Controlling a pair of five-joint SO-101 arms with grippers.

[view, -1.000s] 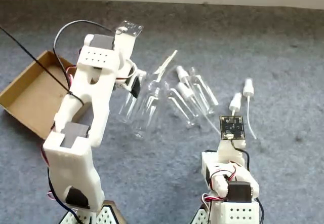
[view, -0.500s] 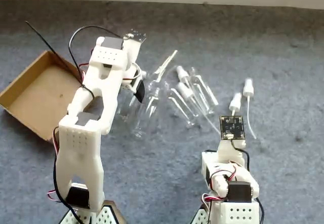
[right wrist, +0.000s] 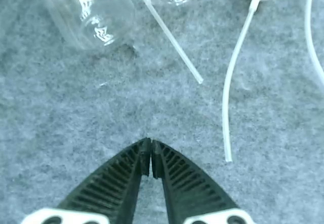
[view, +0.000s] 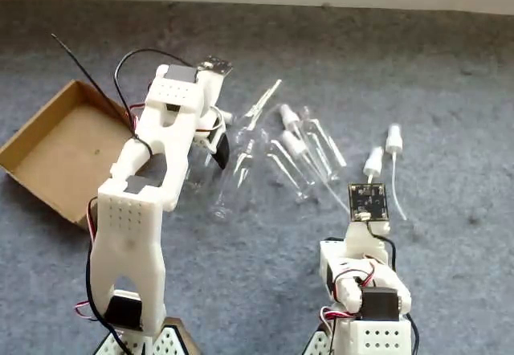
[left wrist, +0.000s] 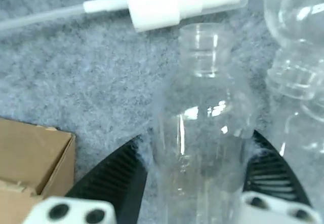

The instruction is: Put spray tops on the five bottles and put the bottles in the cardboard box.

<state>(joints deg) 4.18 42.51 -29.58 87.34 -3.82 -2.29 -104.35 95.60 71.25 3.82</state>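
Lowering, my left gripper (left wrist: 198,155) now straddles a bottle (left wrist: 202,107), jaws spread, grasp next; right gripper (right wrist: 151,155) clenched, empty.

Box (view: 60,150): brown cardboard, shallow, open side up, at the carpet's (view: 450,90) left edge. Bottles (view: 229,174): clear plastic, lying on their sides in a mid-carpet cluster. One uncapped bottle (left wrist: 202,82) lies between the left pincer's (left wrist: 197,138) fingers, near the box. Two loose white tops (view: 373,162) with dip tubes lie right of the cluster.
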